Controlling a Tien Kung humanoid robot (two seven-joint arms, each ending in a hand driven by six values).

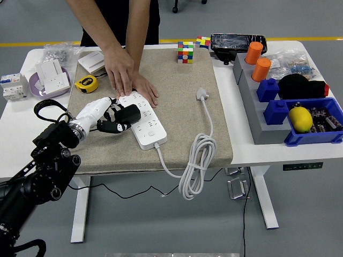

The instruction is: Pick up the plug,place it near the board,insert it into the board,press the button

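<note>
A white power strip (143, 121) lies on the beige mat (177, 101). My left hand (110, 119), white-backed with black fingers, is shut on a black plug (128, 113) held over the strip's left side. A person's two hands (127, 80) press flat on the strip's far end. The strip's own white plug (202, 95) lies on the mat to the right, its cable coiled over the mat's front edge (195, 166). My right hand is out of view.
A yellow tape measure (86, 83), a purple bowl with sockets (49, 80) and a breaker (13, 85) sit at the left. Rubik's cubes (185, 52) stand at the back. Grey and blue bins (278, 107) with orange cylinders and a lemon fill the right.
</note>
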